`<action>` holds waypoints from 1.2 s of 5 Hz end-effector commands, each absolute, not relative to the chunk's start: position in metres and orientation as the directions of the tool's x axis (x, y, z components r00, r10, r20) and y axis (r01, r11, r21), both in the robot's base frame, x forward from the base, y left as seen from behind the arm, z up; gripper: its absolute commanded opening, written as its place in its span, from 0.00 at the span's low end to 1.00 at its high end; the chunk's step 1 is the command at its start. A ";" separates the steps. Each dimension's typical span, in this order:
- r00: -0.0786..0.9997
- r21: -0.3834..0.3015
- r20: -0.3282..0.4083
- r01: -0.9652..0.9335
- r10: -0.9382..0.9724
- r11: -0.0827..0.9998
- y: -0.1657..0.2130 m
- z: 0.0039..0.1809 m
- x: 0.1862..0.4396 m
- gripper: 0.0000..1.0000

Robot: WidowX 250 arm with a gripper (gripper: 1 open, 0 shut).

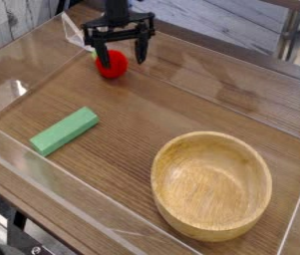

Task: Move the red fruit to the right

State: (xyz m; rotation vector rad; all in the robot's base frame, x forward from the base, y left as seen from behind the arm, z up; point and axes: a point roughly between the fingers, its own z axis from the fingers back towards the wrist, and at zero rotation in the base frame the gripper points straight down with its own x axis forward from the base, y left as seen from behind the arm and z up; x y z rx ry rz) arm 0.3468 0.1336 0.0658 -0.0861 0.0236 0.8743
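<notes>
The red fruit [111,64] is a small round bright-red toy resting on the wooden table near the far left corner. My gripper [121,47] hangs pointing down just above and slightly behind it, its black fingers [97,46] spread wide apart, one to each side of the fruit's top. Nothing is held between them. The fruit's upper part is partly hidden by the gripper.
A green rectangular block [65,130] lies at the left middle of the table. A large wooden bowl [212,183] sits at the near right. Clear plastic walls [13,95] surround the table, with an angled clear piece [75,30] in the far left corner.
</notes>
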 end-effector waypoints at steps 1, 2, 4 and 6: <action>0.536 -0.093 0.000 -0.841 0.844 0.533 0.146 0.081 0.354 1.00; 0.441 -0.092 -0.004 -0.894 0.898 0.439 0.149 0.077 0.354 1.00; 0.416 -0.088 -0.007 -0.906 0.909 0.414 0.146 0.068 0.366 1.00; 0.287 -0.075 -0.001 -0.955 0.958 0.286 0.146 0.094 0.374 1.00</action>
